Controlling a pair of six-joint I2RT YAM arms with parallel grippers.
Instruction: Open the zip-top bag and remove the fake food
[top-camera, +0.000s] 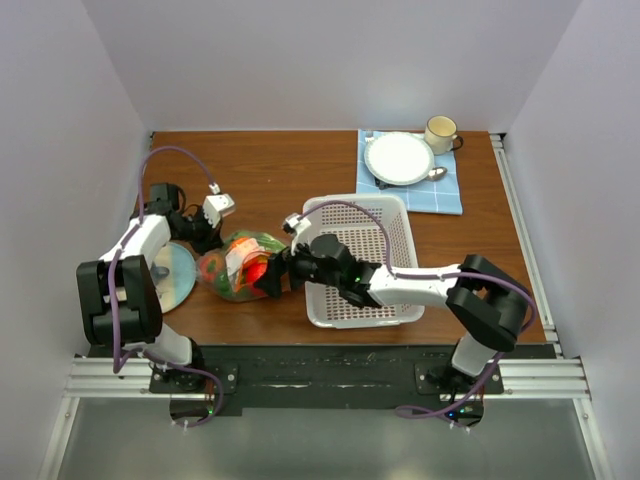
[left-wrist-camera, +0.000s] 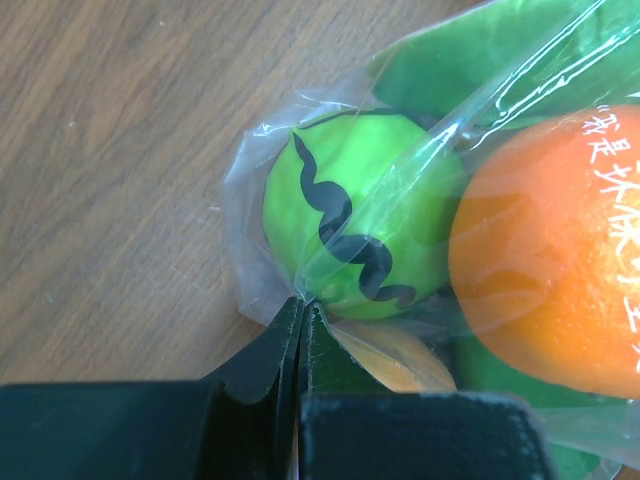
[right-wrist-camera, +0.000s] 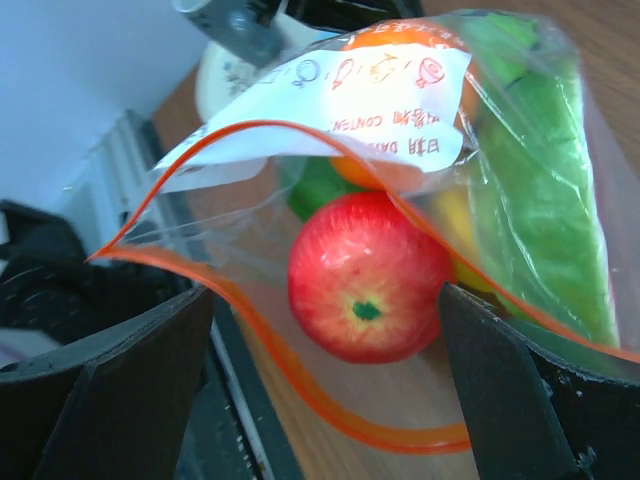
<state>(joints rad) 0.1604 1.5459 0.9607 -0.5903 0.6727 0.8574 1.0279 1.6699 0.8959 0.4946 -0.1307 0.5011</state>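
Observation:
The zip-top bag lies on the wooden table left of centre, its orange zip strip gaping open toward my right gripper. Inside it is the fake food: a red apple, an orange, a green ball with a black wavy line and green pieces. My left gripper is shut on a pinch of the bag's plastic at its far end. My right gripper is open at the bag's mouth. Its fingers stand either side of the apple, the right one close to it.
A white perforated basket sits right of the bag, under my right arm. A shiny round disc lies left of the bag. At the back right are a blue cloth with a white plate, a mug and a spoon.

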